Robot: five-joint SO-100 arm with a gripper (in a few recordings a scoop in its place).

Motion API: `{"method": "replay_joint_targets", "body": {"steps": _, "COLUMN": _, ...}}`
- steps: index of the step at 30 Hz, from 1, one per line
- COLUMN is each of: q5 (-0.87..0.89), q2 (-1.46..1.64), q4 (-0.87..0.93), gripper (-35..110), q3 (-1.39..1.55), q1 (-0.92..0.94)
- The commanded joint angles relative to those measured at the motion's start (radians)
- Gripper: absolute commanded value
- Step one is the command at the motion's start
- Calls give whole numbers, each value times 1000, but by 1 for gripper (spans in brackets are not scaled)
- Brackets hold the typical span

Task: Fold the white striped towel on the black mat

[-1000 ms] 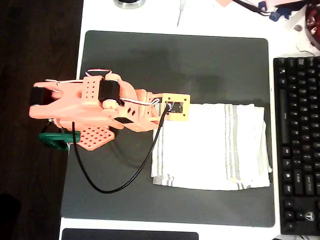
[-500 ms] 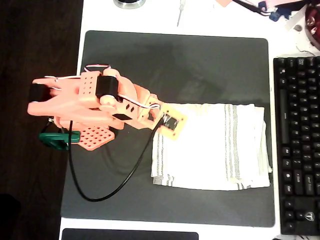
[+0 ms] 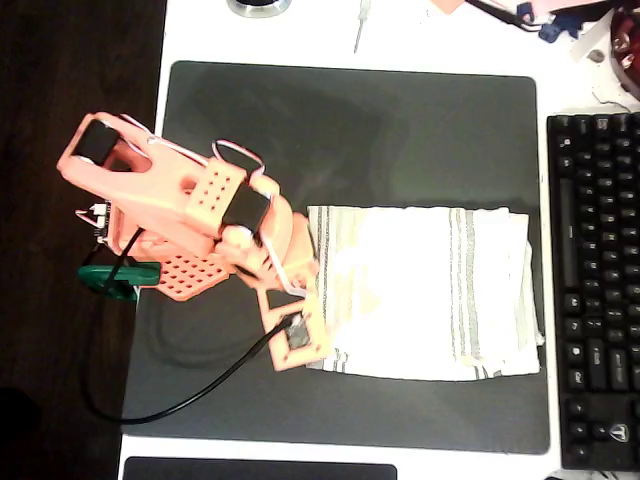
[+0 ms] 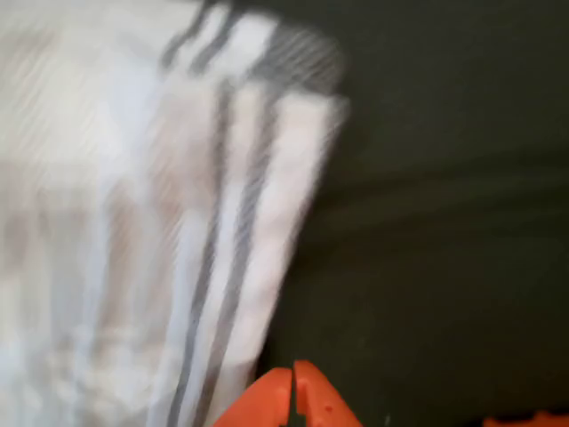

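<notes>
Gripper (image 4: 292,396) tips pinched together beside white striped towel (image 3: 425,290) edge.

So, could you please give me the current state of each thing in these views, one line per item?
white striped towel: folded, lying flat on the mat, untouched by the gripper.
black mat: flat on the table, towel on its right half in the overhead view.
gripper: shut, empty, at the towel's lower left corner.
keyboard: on the table, right of the mat.

Orange arm (image 3: 190,215) reaches diagonally, wrist angled down toward picture bottom-right in overhead view. Gripper (image 4: 292,391) fingertips pressed together, tips meeting, nothing between them.
</notes>
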Motion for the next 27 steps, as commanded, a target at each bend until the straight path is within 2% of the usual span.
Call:
{"method": "replay_joint_targets", "body": {"steps": 1, "q5": -35, "q2": -5, "q4": -15, "gripper": 2, "q3": 18, "q1": 41}}
{"method": "replay_joint_targets", "body": {"steps": 5, "q5": -44, "q2": -12, "q4": -83, "gripper": 12, "q3": 67, "q1": 31}}
{"method": "replay_joint_targets", "body": {"steps": 13, "q5": -28, "q2": -37, "q4": -175, "gripper": 18, "q3": 127, "q1": -18}}
{"method": "replay_joint_targets", "body": {"steps": 22, "q5": -75, "q2": 38, "q4": 121, "gripper": 17, "q3": -98, "q1": -17}}
{"method": "replay_joint_targets", "body": {"steps": 27, "q5": -61, "q2": 38, "q4": 84, "gripper": 18, "q3": -80, "q1": -46}}
